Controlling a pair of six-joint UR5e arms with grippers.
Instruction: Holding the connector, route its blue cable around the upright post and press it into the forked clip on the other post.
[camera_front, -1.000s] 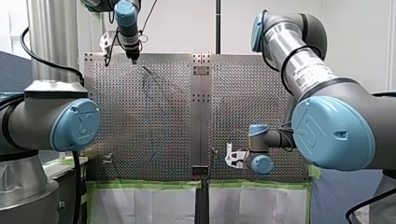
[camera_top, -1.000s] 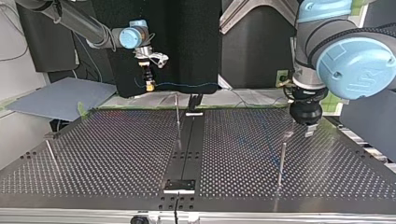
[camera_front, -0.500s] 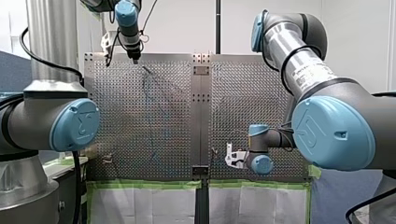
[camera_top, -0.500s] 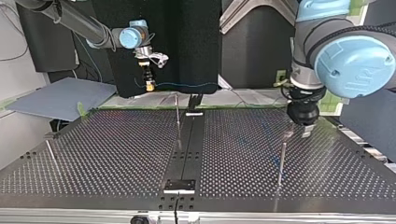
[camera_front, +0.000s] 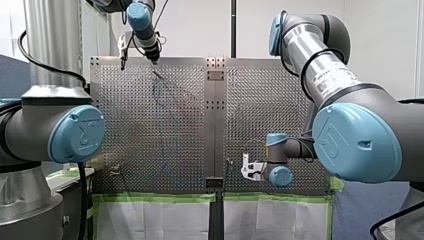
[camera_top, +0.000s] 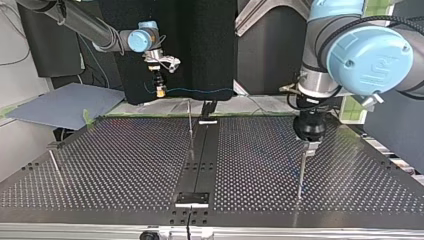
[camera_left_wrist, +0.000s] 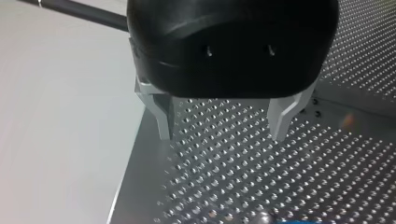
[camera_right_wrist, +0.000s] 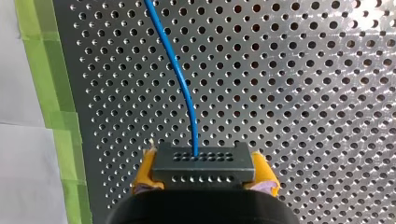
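reaching in from the top view's left, my right arm (camera_top: 85, 25) is pointing its wrist down over the bench (camera_top: 125, 165), close to the edge that is carrying the green tape (camera_right_wrist: 51, 93). my right claw (camera_top: 160, 91) is clamping its two yellow pads (camera_right_wrist: 145, 169) on the one black connector (camera_right_wrist: 203, 163), which is sitting square between them, above the perforated plate and not touching it. the one blue cable (camera_right_wrist: 180, 79) is leaving the connector's face and curving away over the holes; in the top view it is running level from the claw toward that view's right.

my left arm (camera_top: 370, 55) is coming in at the top view's right with its wrist turned straight down. my left claw (camera_left_wrist: 222, 134) is hanging directly over the top of the right-side post (camera_top: 301, 172), and i cannot tell whether the two are touching. its two metal fingers (camera_left_wrist: 164, 119) are standing apart, with only the dotted bench showing between them. in the front view this arm is stretching to the bench's far edge, while my right arm is keeping low by the near edge.

counting in the top view, three upright posts are standing on the bench: the right-side post, the middle post (camera_top: 190, 125) by the dark centre strip, and the left-side post (camera_top: 54, 165), which is leaning slightly. i cannot tell which one is bearing the forked clip.
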